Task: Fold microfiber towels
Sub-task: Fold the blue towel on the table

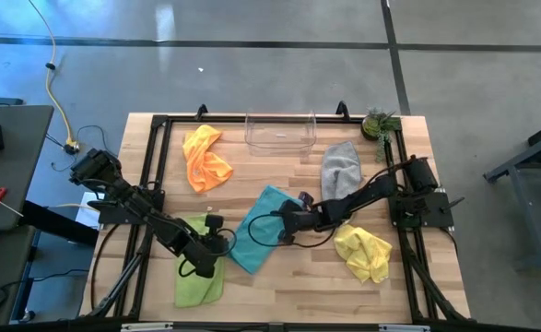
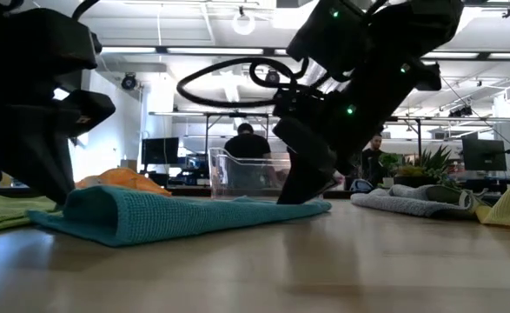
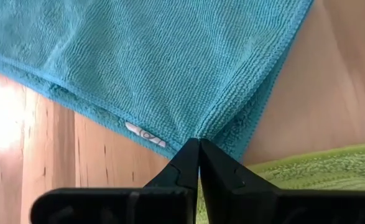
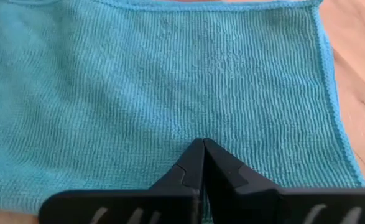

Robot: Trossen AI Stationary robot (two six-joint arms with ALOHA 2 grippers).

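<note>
Wooden table [image 1: 279, 286], clear bin [image 1: 280, 132], teal towel [image 1: 263, 230]

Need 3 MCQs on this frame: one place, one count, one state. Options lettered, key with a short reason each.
1. Where is the clear bin?
A. at the table's far edge, between the orange and grey towels
B. on the lime towel
C. under the right arm

2. How many towels lie on the table?
A. three
B. four
C. five

3. How do both grippers stand?
A. both wide open above the table
B. both shut, at the teal towel
C. left open, right shut on the yellow towel

Key:
1 A: the high view shows it at the far edge, the orange towel on one side and the grey towel on the other.
2 C: orange, grey, teal towel, yellow towel and lime towel.
3 B: the left gripper and right gripper have fingers pressed together, tips at the teal cloth.
</note>
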